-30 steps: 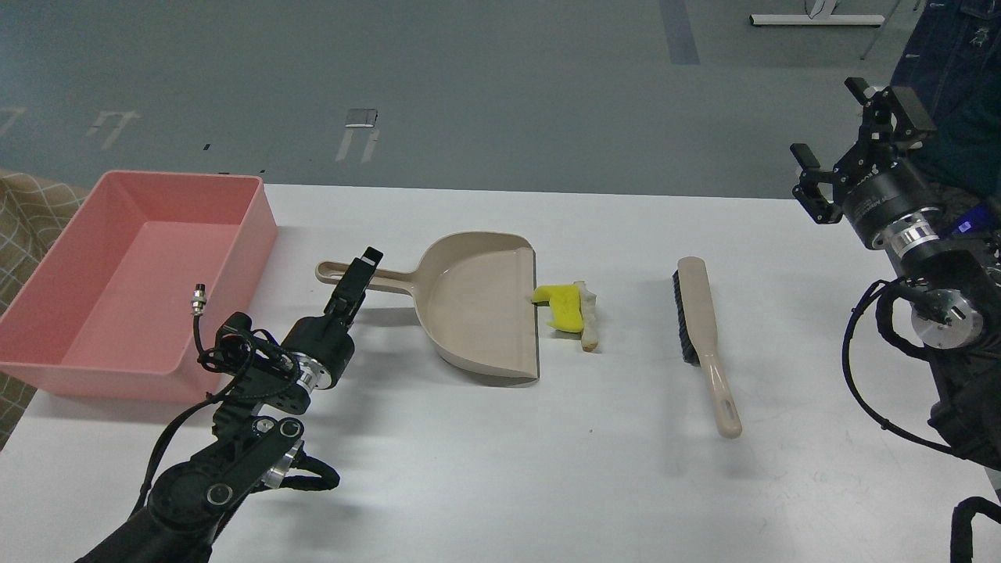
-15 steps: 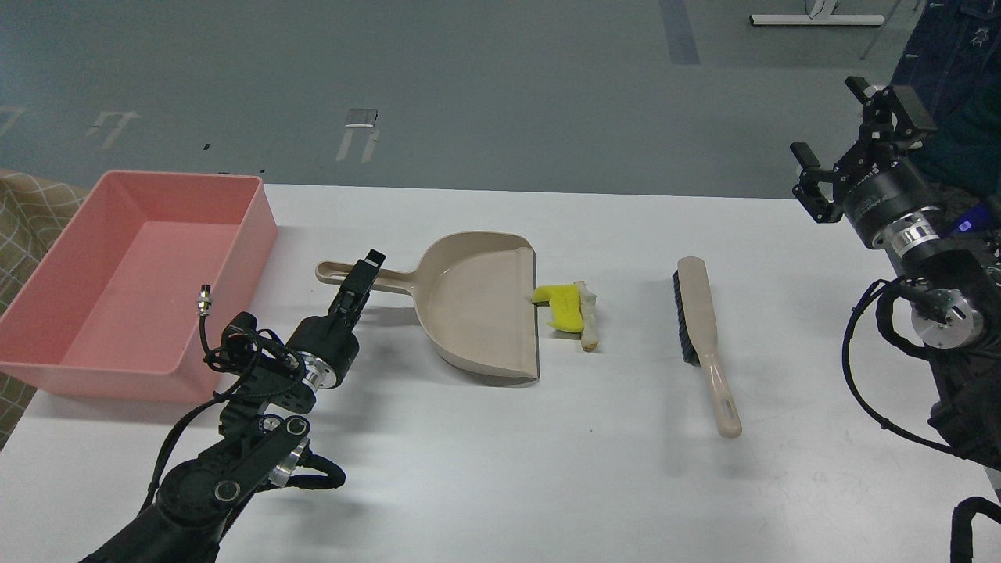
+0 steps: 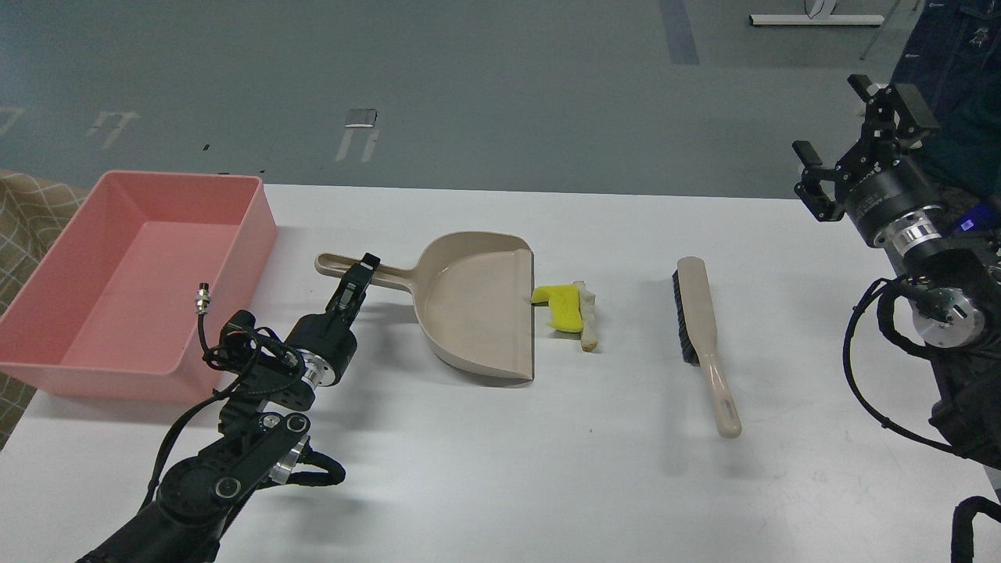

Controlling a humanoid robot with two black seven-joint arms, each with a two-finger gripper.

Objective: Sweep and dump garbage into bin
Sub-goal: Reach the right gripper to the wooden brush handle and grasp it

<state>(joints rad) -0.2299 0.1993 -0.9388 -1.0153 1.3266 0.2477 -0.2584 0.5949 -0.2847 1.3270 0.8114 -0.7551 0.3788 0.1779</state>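
The garbage lies mid-table: a bright yellow peel-like piece (image 3: 560,305) and a pale whitish wedge (image 3: 588,314), touching each other just right of the dustpan's mouth. The beige dustpan (image 3: 473,309) lies flat with its long handle (image 3: 344,270) pointing left. My left gripper (image 3: 361,270) has its tips at that handle; its fingers show as one narrow dark shape. The beige hand brush (image 3: 700,332) with black bristles lies to the right of the garbage. My right gripper (image 3: 850,131) is open and empty, raised at the far right. The salmon-pink bin (image 3: 262,227) stands at the left.
A patterned cloth (image 3: 23,227) shows beyond the table's left edge. My right arm's thick joints and cables (image 3: 938,313) fill the right edge of the view. Grey floor lies behind the table's far edge.
My left gripper has lowered onto the dustpan handle. The dustpan has shifted slightly to the left. The right arm has barely moved.
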